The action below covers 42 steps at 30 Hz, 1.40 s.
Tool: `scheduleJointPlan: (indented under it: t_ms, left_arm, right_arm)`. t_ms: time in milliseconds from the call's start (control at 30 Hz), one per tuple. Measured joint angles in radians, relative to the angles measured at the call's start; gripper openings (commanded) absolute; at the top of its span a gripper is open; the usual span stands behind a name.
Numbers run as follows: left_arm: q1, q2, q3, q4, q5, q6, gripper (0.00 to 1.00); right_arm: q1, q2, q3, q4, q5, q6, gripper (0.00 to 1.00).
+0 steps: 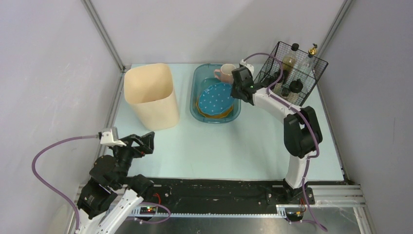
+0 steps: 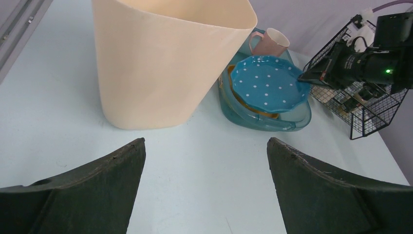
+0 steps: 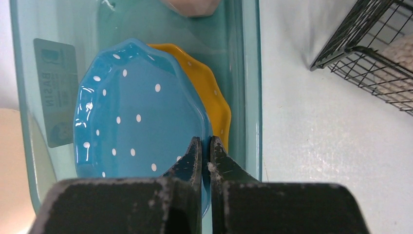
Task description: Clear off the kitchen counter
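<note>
The pale light-blue kitchen counter [image 1: 219,146] holds a teal translucent basin [image 1: 196,92]. In the basin a blue white-dotted plate [image 1: 214,96] lies tilted over a yellow plate [image 3: 214,92], with a pink mug [image 1: 225,73] at the far end. My right gripper [image 3: 205,146] is shut on the right rim of the blue plate [image 3: 131,107]; it also shows in the top view [image 1: 235,93]. My left gripper [image 2: 204,151] is open and empty, well above the bare counter [image 2: 204,170] near the front left, also visible in the top view [image 1: 146,141].
A tall cream bin [image 1: 150,95] stands left of the basin. A black wire rack [image 1: 292,73] with bottles stands at the back right, close behind my right arm. Grey walls and metal rails edge the counter.
</note>
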Motion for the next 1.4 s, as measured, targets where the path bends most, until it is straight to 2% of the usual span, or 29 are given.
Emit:
scheduleJointPlan:
  t_ms: [667, 800, 933, 1067, 1400]
  left_arm:
    - [0.000, 0.001, 0.000, 0.000, 0.000, 0.000, 0.98]
    - [0.000, 0.001, 0.000, 0.000, 0.000, 0.000, 0.98]
    - [0.000, 0.001, 0.000, 0.000, 0.000, 0.000, 0.98]
    - [0.000, 0.001, 0.000, 0.000, 0.000, 0.000, 0.98]
    - [0.000, 0.001, 0.000, 0.000, 0.000, 0.000, 0.98]
  right_arm:
    - [-0.003, 0.114, -0.016, 0.073, 0.000, 0.118, 0.01]
    - [-0.003, 0.121, -0.017, 0.073, 0.000, 0.123, 0.13]
    - [-0.004, 0.130, -0.017, 0.083, -0.004, 0.132, 0.31]
    - [-0.002, 0.143, -0.017, 0.091, -0.013, 0.134, 0.36]
    - [0.008, 0.164, 0.029, 0.049, -0.015, 0.110, 0.43]
